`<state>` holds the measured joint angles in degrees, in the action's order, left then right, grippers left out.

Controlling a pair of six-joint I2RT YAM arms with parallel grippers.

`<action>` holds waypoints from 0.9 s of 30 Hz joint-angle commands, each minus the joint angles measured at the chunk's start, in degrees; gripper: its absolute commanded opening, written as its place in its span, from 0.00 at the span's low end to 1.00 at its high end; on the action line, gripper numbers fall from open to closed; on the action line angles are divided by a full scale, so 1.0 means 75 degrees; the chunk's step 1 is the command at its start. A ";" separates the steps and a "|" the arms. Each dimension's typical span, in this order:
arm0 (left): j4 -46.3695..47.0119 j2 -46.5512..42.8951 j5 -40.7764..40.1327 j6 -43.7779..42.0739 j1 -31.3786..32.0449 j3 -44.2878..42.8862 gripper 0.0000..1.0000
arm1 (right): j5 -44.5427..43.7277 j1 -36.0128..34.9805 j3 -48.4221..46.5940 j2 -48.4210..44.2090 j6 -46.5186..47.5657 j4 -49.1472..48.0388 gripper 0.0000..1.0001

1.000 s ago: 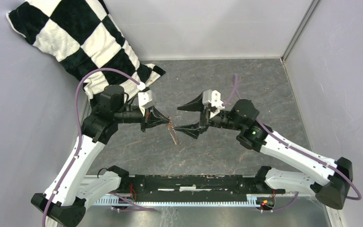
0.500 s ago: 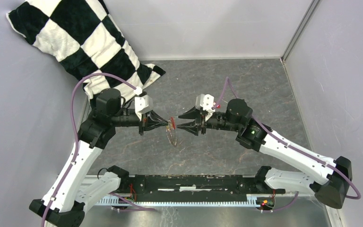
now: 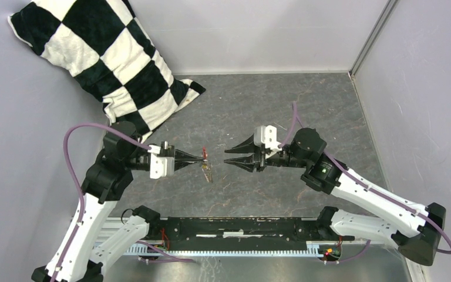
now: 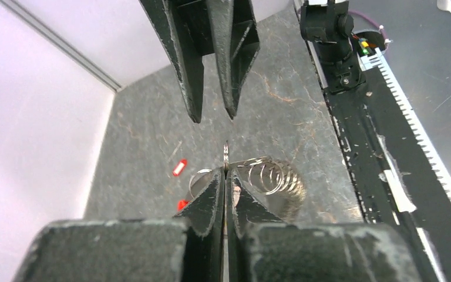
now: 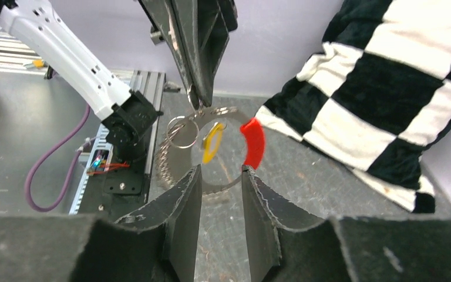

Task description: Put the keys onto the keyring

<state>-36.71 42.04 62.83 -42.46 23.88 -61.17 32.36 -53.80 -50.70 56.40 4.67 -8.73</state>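
Observation:
My left gripper [image 3: 202, 157] is shut on a thin metal loop [image 4: 226, 154] of the keyring and holds it above the table. The keyring [image 5: 163, 158] hangs below it, a grey coil-like ring with a red arc [image 5: 253, 144]. It shows as stacked coils in the left wrist view [image 4: 273, 176]. A yellow key [image 5: 212, 141] hangs inside the ring, beside a small plain ring [image 5: 182, 130]. A red key with a white mark [image 4: 179, 167] lies on the table. My right gripper [image 3: 228, 158] is open and empty, facing the left one; its tips [image 5: 220, 171] sit just short of the ring's lower edge.
A black-and-white checkered pillow [image 3: 105, 53] leans in the back left corner, close behind the left arm. Grey walls close the left, back and right sides. A black rail [image 3: 241, 226] runs along the near edge between the arm bases.
My left arm has pulled back to the left and higher, turning its wrist, with the keyring still in it. My right gripper has narrowed from wide open and drawn level with the left one.

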 commanded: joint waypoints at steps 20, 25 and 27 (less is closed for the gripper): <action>0.2079 0.0709 0.1841 0.1087 0.0030 -0.0481 0.02 | -0.0025 -0.0679 0.0123 -0.0048 -0.0086 -0.2422 0.31; 0.2078 0.0724 0.1905 0.1054 0.0035 -0.0475 0.02 | -0.0113 -0.0748 0.0013 0.0106 -0.0005 -0.2402 0.31; 0.2079 0.0712 0.1941 0.1038 0.0028 -0.0481 0.02 | -0.0213 -0.0751 -0.0025 0.0156 0.0061 -0.2336 0.30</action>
<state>-23.64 47.68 74.78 -36.64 23.88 -63.44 31.86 -59.00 -49.25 56.93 4.32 -24.56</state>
